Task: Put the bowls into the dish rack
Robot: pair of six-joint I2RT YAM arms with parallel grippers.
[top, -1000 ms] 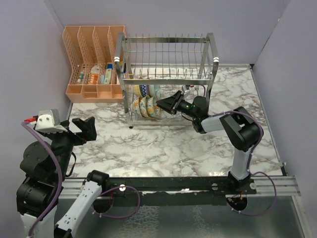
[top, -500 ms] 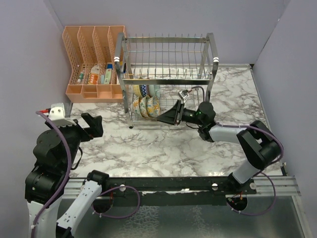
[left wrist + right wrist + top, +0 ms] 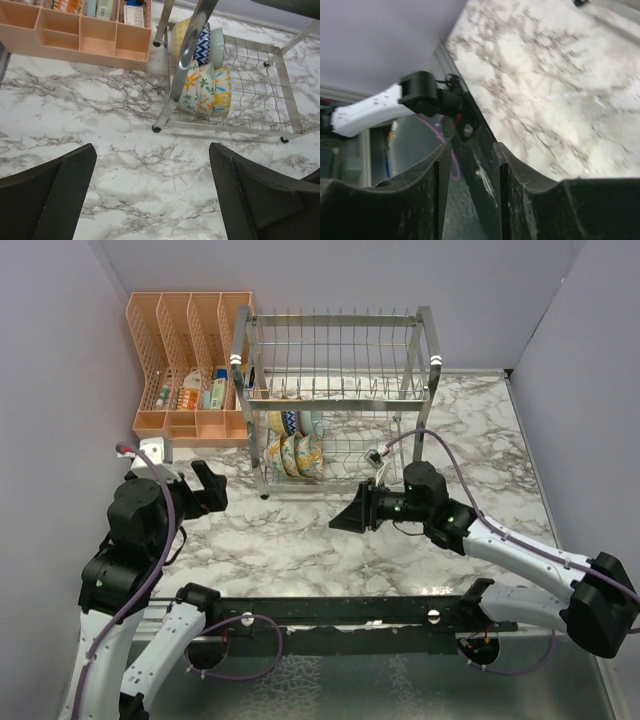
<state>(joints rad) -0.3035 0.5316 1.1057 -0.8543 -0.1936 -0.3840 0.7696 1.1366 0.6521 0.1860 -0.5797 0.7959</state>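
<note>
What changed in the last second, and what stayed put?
The right hand backed out of the rack, from its lower tier, toward the near edge. It is now over the table, holding nothing. The left hand shifted right and farther out, open and empty. The bowls stayed on edge at the lower tier's left end.

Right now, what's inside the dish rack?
Six bowls stand on edge at the left end of the dish rack, two rows of three: floral ones in front, a blue-patterned bowl and a pale teal bowl behind. A chrome post partly covers the yellow sixth, hiding its pattern.
</note>
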